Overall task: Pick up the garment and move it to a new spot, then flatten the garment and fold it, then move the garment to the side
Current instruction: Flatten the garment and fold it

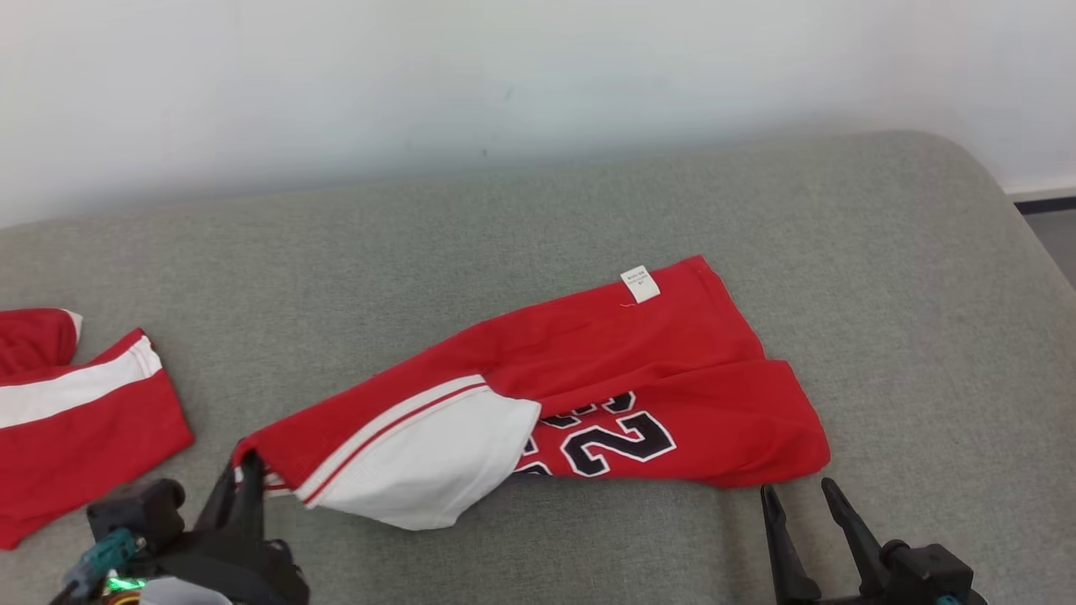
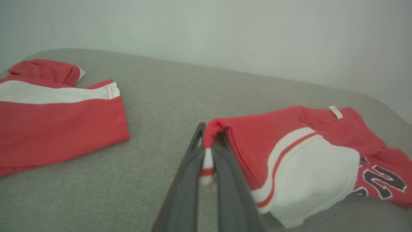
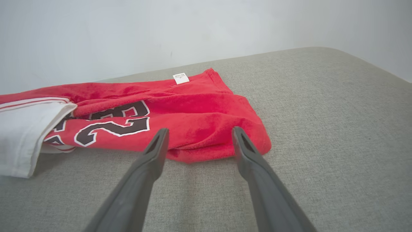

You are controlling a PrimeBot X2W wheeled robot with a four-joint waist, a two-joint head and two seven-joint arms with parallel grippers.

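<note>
The garment [image 1: 605,370] is a red jersey with a white panel, a black number and a small white label, lying crumpled across the grey cushion. My left gripper [image 1: 245,467] is shut on the garment's left corner, lifting it a little; in the left wrist view the red-and-white hem [image 2: 207,151] sits pinched between the fingers of the left gripper [image 2: 209,130]. My right gripper [image 1: 797,489] stands open just in front of the garment's right edge, not touching it. In the right wrist view the right gripper [image 3: 199,133] frames the garment's near hem [image 3: 206,141].
A second red and white garment [image 1: 67,412] lies at the far left of the grey cushion [image 1: 908,319], apart from the jersey. A pale wall runs behind. The cushion's rounded edge drops off at the right, with dark floor [image 1: 1051,223] beyond.
</note>
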